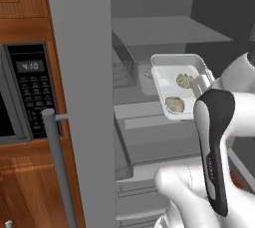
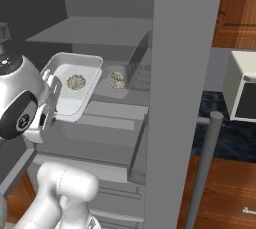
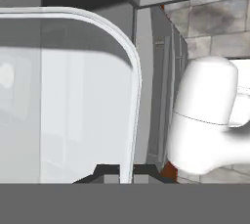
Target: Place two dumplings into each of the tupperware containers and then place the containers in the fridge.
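Left base view gives me the fridge with its door swung open and the arm reaching into it. My end effector is clamped on the rim of a container, holding it in the air inside the fridge, above a shelf. Two dumplings lie in it, one toward 12 o'clock of the other. From the right base view I see two more dumplings farther back, at 3 o'clock of the held container. A microwave sits at 9 o'clock of the door.
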